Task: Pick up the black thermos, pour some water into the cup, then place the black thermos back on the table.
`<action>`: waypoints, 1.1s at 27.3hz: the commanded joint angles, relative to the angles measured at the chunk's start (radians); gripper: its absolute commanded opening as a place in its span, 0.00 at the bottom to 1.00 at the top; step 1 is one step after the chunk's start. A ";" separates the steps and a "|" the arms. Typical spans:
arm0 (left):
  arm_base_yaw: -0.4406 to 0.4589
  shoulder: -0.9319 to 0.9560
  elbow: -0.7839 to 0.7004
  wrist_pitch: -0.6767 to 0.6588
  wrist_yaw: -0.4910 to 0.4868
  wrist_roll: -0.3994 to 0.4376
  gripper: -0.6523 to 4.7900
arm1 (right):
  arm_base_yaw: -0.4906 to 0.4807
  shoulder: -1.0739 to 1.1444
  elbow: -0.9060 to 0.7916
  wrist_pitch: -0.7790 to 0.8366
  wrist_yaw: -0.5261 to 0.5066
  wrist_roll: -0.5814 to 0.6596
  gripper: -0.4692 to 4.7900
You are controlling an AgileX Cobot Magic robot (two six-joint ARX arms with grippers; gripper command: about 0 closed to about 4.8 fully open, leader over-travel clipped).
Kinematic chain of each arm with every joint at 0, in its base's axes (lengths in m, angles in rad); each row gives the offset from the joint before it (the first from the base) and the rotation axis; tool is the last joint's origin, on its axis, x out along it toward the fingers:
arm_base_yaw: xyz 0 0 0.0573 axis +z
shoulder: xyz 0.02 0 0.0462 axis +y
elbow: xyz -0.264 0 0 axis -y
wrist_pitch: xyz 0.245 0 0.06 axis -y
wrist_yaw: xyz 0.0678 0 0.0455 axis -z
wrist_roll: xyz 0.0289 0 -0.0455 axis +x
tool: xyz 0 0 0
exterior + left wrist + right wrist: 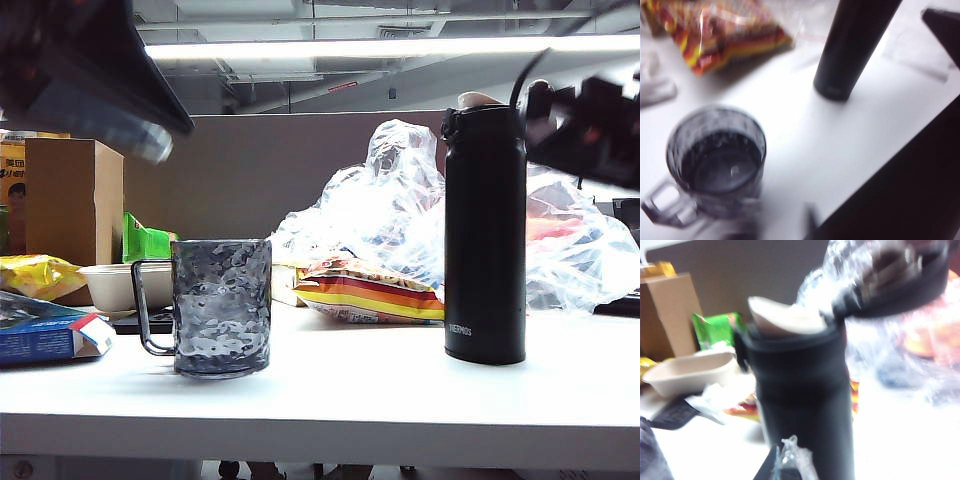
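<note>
The black thermos (485,235) stands upright on the white table (400,400) at the right, its flip lid open and its pale spout (785,320) showing. The dimpled grey cup (220,305) stands left of it, handle to the left. My right gripper (785,465) is shut just in front of the thermos body (805,390), holding nothing; in the exterior view that arm is a dark blur (590,130) beside the thermos top. My left gripper (782,230) hovers above the cup (717,160), its fingers (810,222) only dark smears. The left arm (90,70) hangs blurred at upper left.
Behind the cup lie a pale bowl (115,285), a green packet (145,240) and a cardboard box (70,200). A striped snack bag (370,295) and a crumpled clear plastic bag (400,200) sit behind the thermos. A blue box (45,335) lies at the front left.
</note>
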 commanded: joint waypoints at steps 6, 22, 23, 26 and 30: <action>0.002 -0.207 0.040 -0.002 0.005 0.007 0.11 | 0.000 -0.496 0.196 -0.866 -0.060 -0.013 0.07; 0.002 -0.743 -0.142 -0.134 -0.035 -0.041 0.11 | 0.000 -1.110 0.198 -1.401 -0.129 -0.011 0.08; 0.002 -0.764 -0.166 -0.127 -0.035 -0.051 0.11 | 0.000 -1.110 0.188 -1.391 -0.132 -0.012 0.08; 0.002 -0.816 -0.260 -0.082 -0.036 -0.065 0.11 | 0.000 -1.114 0.140 -1.365 -0.147 -0.011 0.08; 0.002 -0.847 -0.397 0.013 -0.032 -0.112 0.11 | 0.000 -1.118 0.055 -1.315 -0.147 -0.011 0.08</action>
